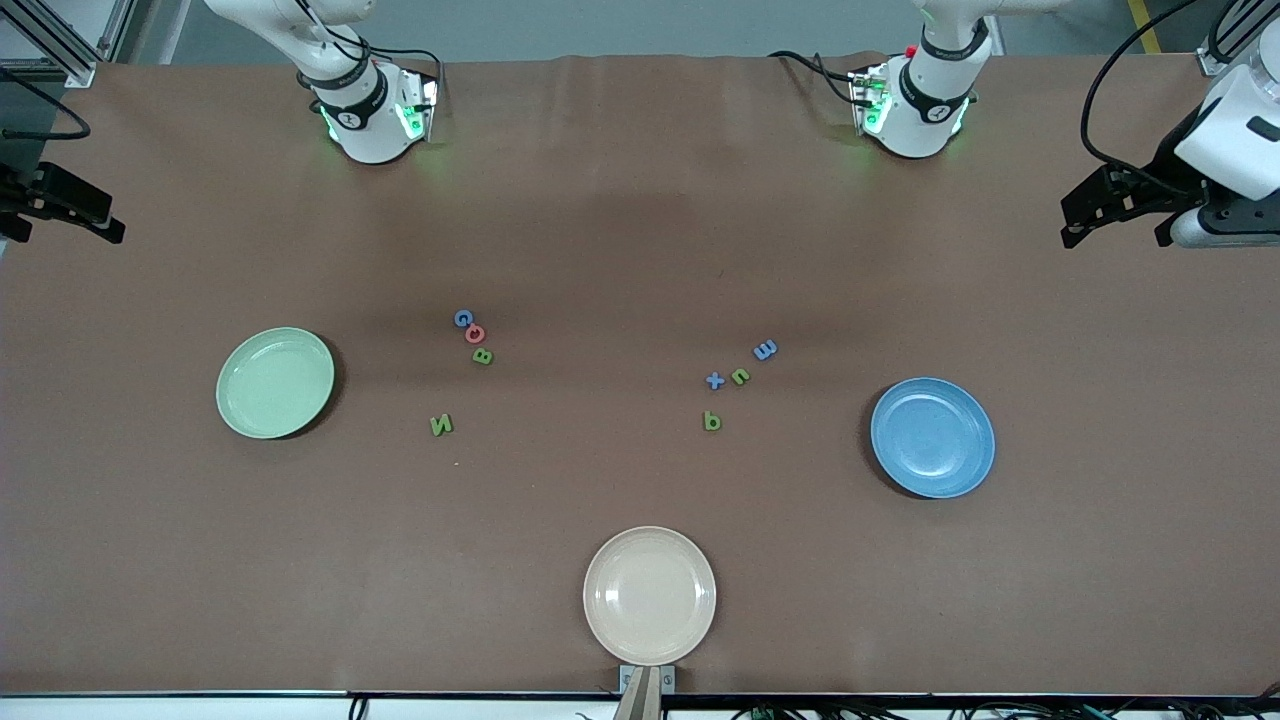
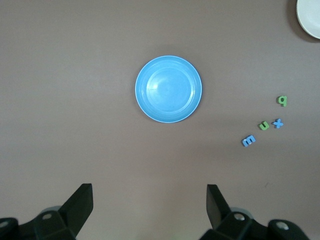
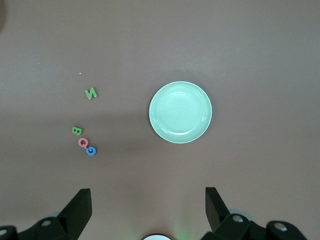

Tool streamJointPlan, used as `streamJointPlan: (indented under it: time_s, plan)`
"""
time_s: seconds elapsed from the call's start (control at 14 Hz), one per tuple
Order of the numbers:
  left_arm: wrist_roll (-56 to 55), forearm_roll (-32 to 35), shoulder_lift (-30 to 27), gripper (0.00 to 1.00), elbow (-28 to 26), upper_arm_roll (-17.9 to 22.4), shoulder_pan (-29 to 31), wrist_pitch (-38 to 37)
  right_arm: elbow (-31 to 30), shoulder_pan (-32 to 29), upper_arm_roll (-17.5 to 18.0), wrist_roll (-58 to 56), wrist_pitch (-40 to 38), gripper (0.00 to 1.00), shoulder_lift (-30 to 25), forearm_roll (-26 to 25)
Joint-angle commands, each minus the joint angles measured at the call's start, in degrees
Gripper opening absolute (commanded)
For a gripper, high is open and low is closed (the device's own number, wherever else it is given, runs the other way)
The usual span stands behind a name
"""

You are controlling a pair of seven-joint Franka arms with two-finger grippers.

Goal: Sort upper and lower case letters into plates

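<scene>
Brown matting covers the table (image 1: 640, 230), and on it two loose clusters of small letters lie between two plates. Toward the right arm's end sit the blue G (image 1: 462, 319), the red letter (image 1: 476, 334) touching it, the green B (image 1: 483, 356) just beside, and the green N (image 1: 441, 425) apart from them and nearer the front camera; the pale green plate (image 1: 275, 383) lies near them, with nothing on it. Toward the left arm's end are the blue m (image 1: 765, 350), green u (image 1: 740, 377), blue x (image 1: 714, 380) and green b (image 1: 712, 422), with the blue plate (image 1: 932, 437) beside them, also bare. The cream plate (image 1: 650, 596) sits nearest the front camera — only a sliver of it shows in the left wrist view. Each wrist view shows its own cluster and plate only; the front view shows both. The left gripper (image 1: 1120, 212) hangs over the table at its own end, and the wrist view shows its fingers (image 2: 80, 202) spread wide and holding nothing. The right gripper (image 1: 62, 208) waits likewise at the other end — fingers (image 3: 80, 207) apart, empty.
</scene>
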Motion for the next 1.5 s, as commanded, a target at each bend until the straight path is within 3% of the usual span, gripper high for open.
streamJointPlan:
  time_s: [0.0, 0.5, 0.79, 1.15, 1.29, 1.43]
  plan:
    - [0.6, -0.2, 0.6, 1.00, 1.4, 0.3, -0.5, -0.6, -0.3, -0.4, 0.4, 0.6, 0.0, 1.00, -0.7, -0.7]
    - [0.1, 0.1, 1.7, 1.00, 1.1, 0.4, -0.5, -0.5, -0.4, 0.5, 0.8, 0.8, 0.3, 1.00, -0.2, 0.4]
    - [-10.0, -0.2, 4.3, 1.00, -2.6, -2.4, -1.7, 0.6, -0.4, 8.0, 0.9, 1.1, 2.8, 1.00, 4.1, 0.5]
    - [-25.8, 0.1, 4.7, 1.00, -16.3, -10.3, -1.6, 16.1, -0.4, 15.2, 0.9, 1.0, 3.9, 1.00, 9.8, 0.6]
    - [-32.7, 0.1, 5.5, 1.00, -21.5, -13.3, -1.7, 23.3, -0.8, 21.1, 0.7, 1.6, 4.7, 1.00, 11.1, -0.6]
    - [-37.6, 0.2, 7.8, 1.00, -24.8, -15.6, -1.7, 28.4, -2.7, 22.6, 0.8, 2.2, 10.9, 1.00, 14.2, -0.7]
